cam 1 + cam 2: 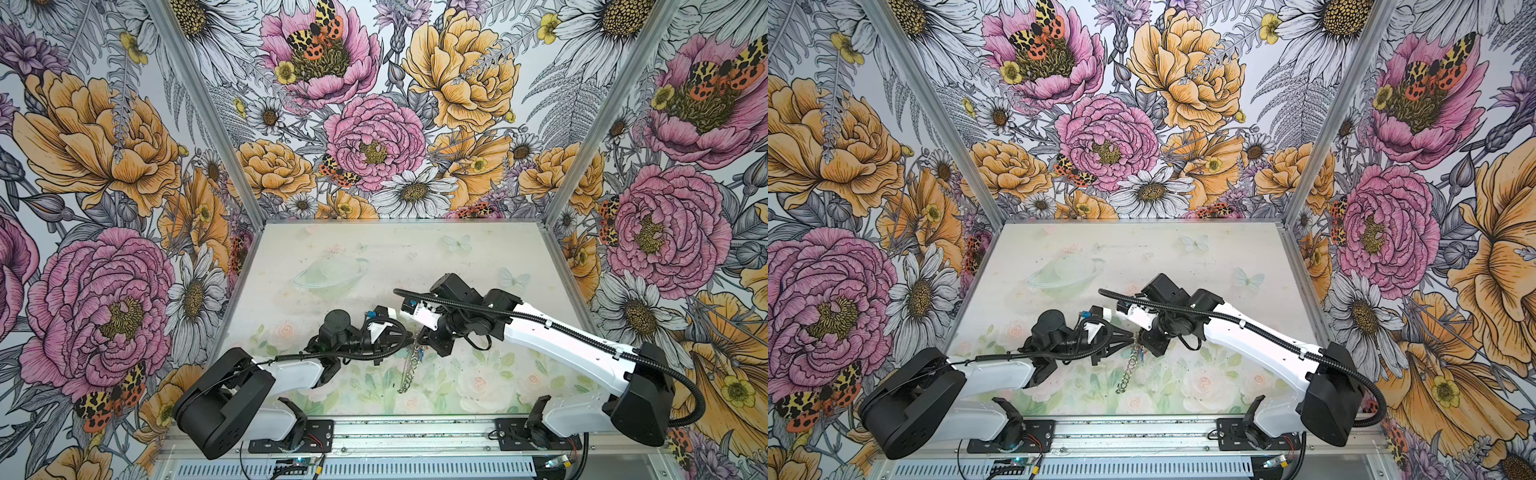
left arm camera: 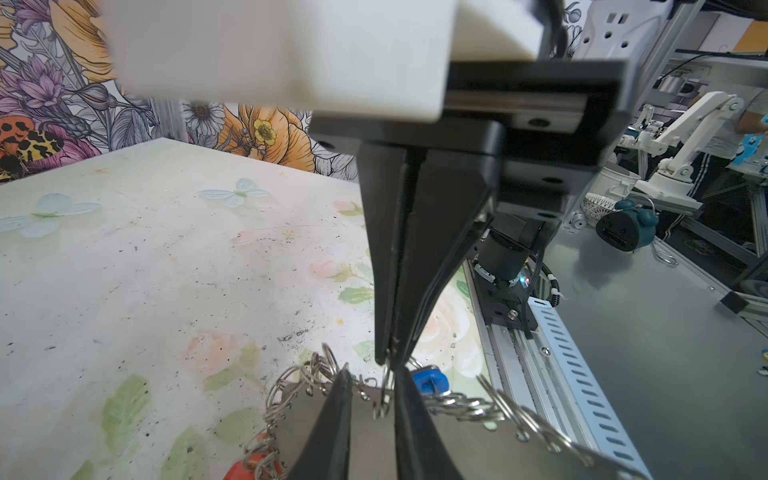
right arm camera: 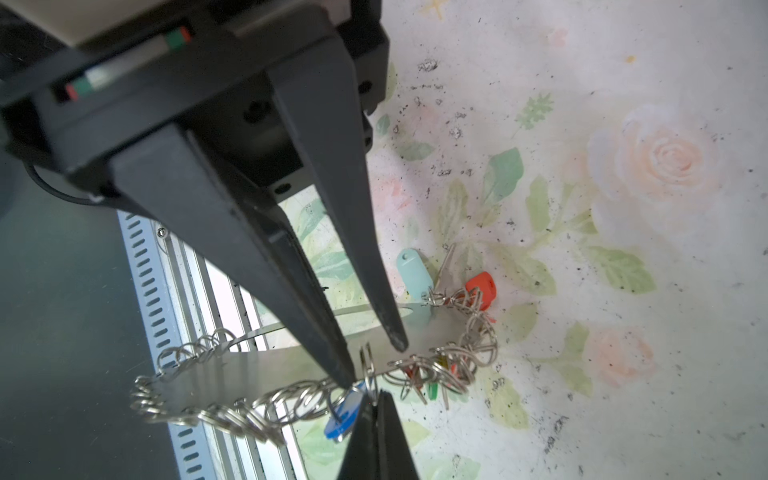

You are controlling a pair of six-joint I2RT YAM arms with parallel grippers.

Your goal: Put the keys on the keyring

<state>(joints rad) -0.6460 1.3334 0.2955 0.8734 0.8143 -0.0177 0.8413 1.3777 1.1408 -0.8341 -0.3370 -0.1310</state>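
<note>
The keyring (image 3: 249, 370) is a flat grey hoop rimmed with silver loops. It is raised near the table's front and looks chain-like in both top views (image 1: 409, 370) (image 1: 1129, 370). Keys hang from its loops: a blue tag (image 3: 343, 415) (image 2: 430, 380), a red one (image 3: 482, 286), a pale teal one (image 3: 413, 266) and a green one (image 3: 433, 390). My right gripper (image 3: 376, 395) (image 2: 388, 359) is shut on a silver ring (image 3: 368, 365) at the hoop's rim. My left gripper (image 2: 372, 372) (image 3: 372, 357) has its fingers narrowly apart on either side of that ring, over the hoop's face (image 2: 478, 449).
A slotted metal rail (image 2: 540, 374) (image 3: 187, 291) runs along the table's front edge, close under the keyring. Both arm bases sit on it. Floral walls close in the left, back and right sides of the pale table (image 1: 374, 257).
</note>
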